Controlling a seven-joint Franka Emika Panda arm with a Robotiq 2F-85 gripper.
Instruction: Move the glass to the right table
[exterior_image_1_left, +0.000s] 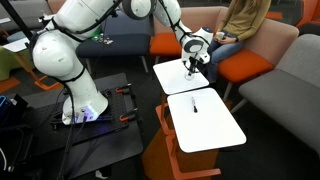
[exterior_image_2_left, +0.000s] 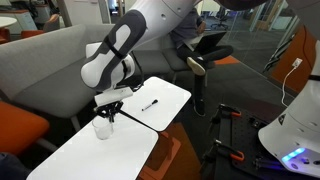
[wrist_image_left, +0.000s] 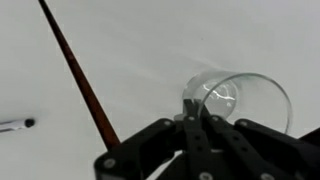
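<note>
The glass (wrist_image_left: 240, 100) is small and clear. It is over the white tabletop without a speck (exterior_image_1_left: 170, 78), seen in both exterior views (exterior_image_2_left: 102, 128). My gripper (wrist_image_left: 195, 118) is directly above it, with its two fingers pinched together on the near rim. It also shows in both exterior views (exterior_image_1_left: 192, 62) (exterior_image_2_left: 110, 108). I cannot tell whether the glass rests on the tabletop or hangs just above it. The right table (exterior_image_1_left: 215, 135) (exterior_image_2_left: 170, 92) is the adjoining white tabletop with a small dark pen-like speck (exterior_image_1_left: 194, 105) (exterior_image_2_left: 150, 104) (wrist_image_left: 15, 125).
A narrow dark gap (wrist_image_left: 80, 80) runs between the two tabletops. Orange and grey sofas (exterior_image_1_left: 285, 85) ring the tables, and a seated person (exterior_image_1_left: 240, 25) is behind the far table. The robot base (exterior_image_1_left: 80, 105) stands on a dark mat.
</note>
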